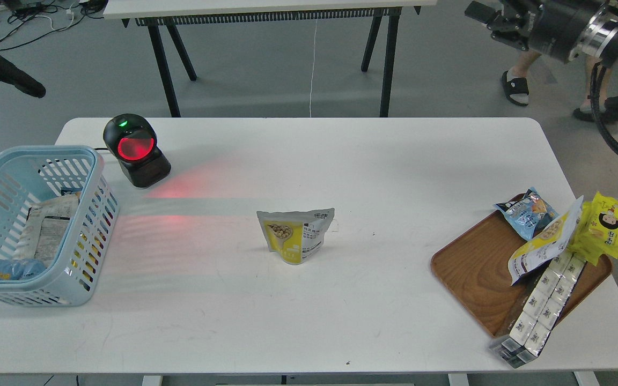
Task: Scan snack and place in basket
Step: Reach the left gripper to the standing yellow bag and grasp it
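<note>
A flat yellow-and-white snack pouch (296, 235) picturing brown round pieces stands near the middle of the white rectangular counter (341, 161), a little bent, touching nothing else. At about ten o'clock from it, well apart, sits a black dome-shaped barcode scanner (135, 150) with a glowing red window and a small green light on top; its red glow spills over the counter surface toward the pouch.

At nine o'clock, at the counter's left edge, stands the light blue rectangular plastic basket (92, 214) with vertical slots and a rolled rim. Inside it lie a pale printed packet (46, 230) and a small blue packet (16, 268).

At three to four o'clock from the pouch, near the right edge, lies a brown wooden tray (475, 273), set at an angle. On it rest a blue snack bag (526, 212), a yellow-and-white pouch with a dark end (547, 241), a bright yellow packet with a cartoon face (604, 225), and a long white-and-black box pack (542, 305) overhanging the tray's near corner.

The right arm's claw (494, 19) hangs high at one o'clock, off the counter and far from the pouch, holding nothing; it is too dark to tell how far its fingers are parted. The left arm's dark tip (32, 88) shows at ten o'clock, clear of the counter, and the claw's opening cannot be told there either
</note>
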